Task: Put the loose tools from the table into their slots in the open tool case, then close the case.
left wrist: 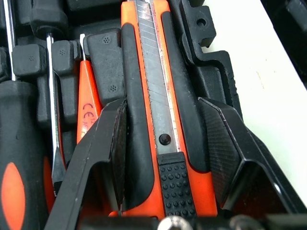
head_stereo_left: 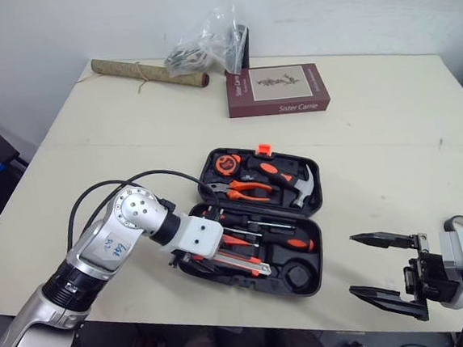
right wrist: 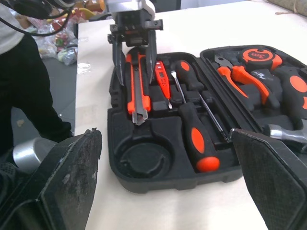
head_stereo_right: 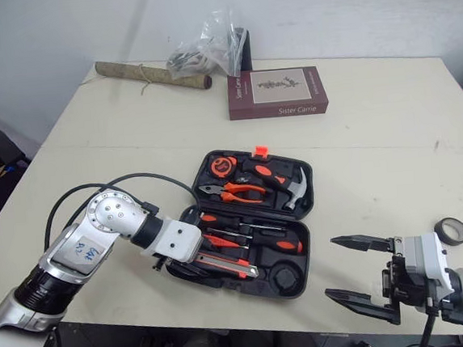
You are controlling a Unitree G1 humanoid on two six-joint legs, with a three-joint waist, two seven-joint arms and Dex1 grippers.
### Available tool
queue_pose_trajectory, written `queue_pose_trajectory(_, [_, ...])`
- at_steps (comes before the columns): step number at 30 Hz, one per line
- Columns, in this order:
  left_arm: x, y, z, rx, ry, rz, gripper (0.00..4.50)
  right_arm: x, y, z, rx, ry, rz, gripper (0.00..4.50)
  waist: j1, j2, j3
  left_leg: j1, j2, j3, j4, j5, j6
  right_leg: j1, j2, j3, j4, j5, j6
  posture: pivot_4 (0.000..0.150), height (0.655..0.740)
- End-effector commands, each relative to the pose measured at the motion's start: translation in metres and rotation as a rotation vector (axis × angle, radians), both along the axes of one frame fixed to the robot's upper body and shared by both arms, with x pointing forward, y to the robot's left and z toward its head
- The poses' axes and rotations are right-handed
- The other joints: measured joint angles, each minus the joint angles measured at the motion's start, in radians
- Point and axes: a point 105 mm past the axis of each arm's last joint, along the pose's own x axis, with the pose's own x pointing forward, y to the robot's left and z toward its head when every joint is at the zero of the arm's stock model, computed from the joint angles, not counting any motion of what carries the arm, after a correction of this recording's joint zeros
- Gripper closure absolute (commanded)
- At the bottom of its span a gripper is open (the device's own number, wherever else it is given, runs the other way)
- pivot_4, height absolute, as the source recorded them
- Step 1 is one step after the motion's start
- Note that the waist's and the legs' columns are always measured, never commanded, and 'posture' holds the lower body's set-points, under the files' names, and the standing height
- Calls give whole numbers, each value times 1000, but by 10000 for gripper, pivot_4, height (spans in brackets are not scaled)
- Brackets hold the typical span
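The open black tool case [head_stereo_left: 317, 184] lies at the table's middle, holding a hammer [head_stereo_left: 301, 185], pliers [head_stereo_left: 245, 190], a tape measure [head_stereo_left: 228, 164] and screwdrivers [head_stereo_left: 281, 236]. An orange and black utility knife [left wrist: 153, 96] lies along the case's front row. My left gripper [left wrist: 163, 139] straddles it, and both pads seem to press its sides. A round recess [head_stereo_left: 299, 273] near the case's front corner is empty. A black tape roll [head_stereo_right: 451, 231] lies on the table to the right. My right gripper [head_stereo_left: 353, 264] hangs open over the front edge, right of the case, holding nothing.
A maroon book [head_stereo_left: 277, 91], a rolled mat [head_stereo_left: 150, 73] and a plastic bag [head_stereo_left: 204, 46] sit at the back of the table. A person [right wrist: 19, 72] stands near the table's edge by the case.
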Motion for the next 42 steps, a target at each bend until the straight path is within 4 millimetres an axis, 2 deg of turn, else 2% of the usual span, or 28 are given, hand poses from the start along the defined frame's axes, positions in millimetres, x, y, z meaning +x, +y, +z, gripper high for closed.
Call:
queue_pose_trajectory(1, [2, -4, -2, 5, -6, 38, 29372, -2, -2, 0, 1, -22, 1, 0, 6, 0, 0, 0, 0, 0, 0, 0, 0, 0, 0, 0, 0, 0, 0, 1500, 7400])
queue_pose_trajectory(5, [5, -9, 9, -32, 1, 77, 29372, -4, -5, -4, 2, -18, -2, 0, 10, 0, 0, 0, 0, 0, 1, 0, 0, 1, 0, 0, 0, 0, 0, 1500, 7400])
queue_pose_trajectory(10, [-11, -18, 17, -60, 52, 73, 29372, -7, -10, -12, 2, -8, -7, 0, 8, 0, 0, 0, 0, 0, 1, 0, 0, 0, 0, 0, 1, 0, 0, 1500, 7400])
queue_pose_trajectory(15, [-11, -18, 16, -45, 34, 89, 29372, -9, -11, -15, 2, -5, -3, 0, 6, 0, 0, 0, 0, 0, 0, 0, 0, 0, 0, 0, 1, 0, 0, 1500, 7400])
queue_pose_trajectory(21, [-12, -11, 4, 16, 34, 94, 29372, -9, -10, -15, -4, -6, -4, 0, 7, 0, 0, 0, 0, 0, 0, 0, 0, 0, 0, 0, 1, 0, 0, 1500, 7400])
queue_pose_trajectory(32, [-7, -20, -2, -10, 38, 108, 29372, -8, -10, -14, -7, -10, -10, 0, 11, 0, 0, 0, 0, 0, 1, 0, 0, 1, 0, 0, 1, 0, 0, 1500, 7400])
queue_pose_trajectory(34, [-3, -22, 1, -37, 11, 121, 18999, -8, -9, -14, -6, -9, -11, 0, 12, 0, 0, 0, 0, 0, 1, 0, 0, 1, -1, 0, 1, 0, 0, 1500, 7400])
queue_pose_trajectory(38, [-4, -26, 19, -158, -35, 50, 1895, -8, -9, -14, -6, -7, -13, 0, 9, 0, 0, 0, 0, 0, 1, 0, 0, 1, 0, 0, 1, 0, 0, 1500, 7400])
queue_pose_trajectory(39, [-1, -23, 29, -216, -49, 46, 316, -8, -9, -14, -6, -5, -14, 0, 8, 0, 0, 0, 0, 0, 1, 0, 0, 0, 0, 0, 1, 0, 0, 1500, 7400])
queue_pose_trajectory(42, [-1, -15, 51, -359, -48, 28, 316, -7, -10, -15, -3, -2, -19, 0, 3, 0, 0, 0, 1, 0, 1, 0, 0, 0, 0, 0, 2, 0, 0, 1500, 7400])
